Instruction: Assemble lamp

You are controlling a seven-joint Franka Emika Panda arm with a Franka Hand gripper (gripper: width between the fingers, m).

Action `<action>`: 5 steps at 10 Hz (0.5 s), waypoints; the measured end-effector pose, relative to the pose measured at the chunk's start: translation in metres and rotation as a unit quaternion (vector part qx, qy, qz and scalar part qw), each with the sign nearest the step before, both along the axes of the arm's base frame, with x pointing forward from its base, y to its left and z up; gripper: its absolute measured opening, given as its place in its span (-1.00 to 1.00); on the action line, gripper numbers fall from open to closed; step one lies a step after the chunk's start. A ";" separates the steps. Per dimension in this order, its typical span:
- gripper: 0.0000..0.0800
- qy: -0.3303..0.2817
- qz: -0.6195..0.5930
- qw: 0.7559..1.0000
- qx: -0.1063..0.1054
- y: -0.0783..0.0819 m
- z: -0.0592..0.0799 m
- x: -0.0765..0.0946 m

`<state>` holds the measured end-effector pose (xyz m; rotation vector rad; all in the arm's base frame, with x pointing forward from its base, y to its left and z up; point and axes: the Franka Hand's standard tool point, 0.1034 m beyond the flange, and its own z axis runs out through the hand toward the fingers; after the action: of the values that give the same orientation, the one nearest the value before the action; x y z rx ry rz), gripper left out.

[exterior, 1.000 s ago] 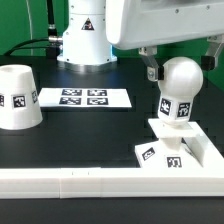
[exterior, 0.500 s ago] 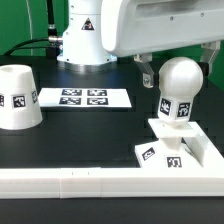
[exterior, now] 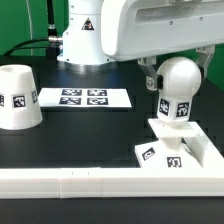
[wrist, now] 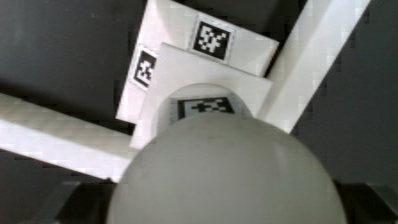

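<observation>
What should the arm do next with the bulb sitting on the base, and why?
Probably keep the gripper closed on the bulb, perhaps to twist it home. The bulb stands upright on the base. Both fingers show beside its ball, closed against it. The shade stands apart at the exterior view's left.
</observation>
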<state>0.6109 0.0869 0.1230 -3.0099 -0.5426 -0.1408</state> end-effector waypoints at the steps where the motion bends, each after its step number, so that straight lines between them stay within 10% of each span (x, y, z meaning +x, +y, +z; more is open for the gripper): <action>1: 0.44 0.001 -0.008 1.000 0.001 0.000 0.000 0.000; 5: 0.44 0.017 -0.168 0.985 0.033 0.001 -0.001 0.000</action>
<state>0.6110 0.0874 0.1224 -3.0039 -0.0204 -0.1249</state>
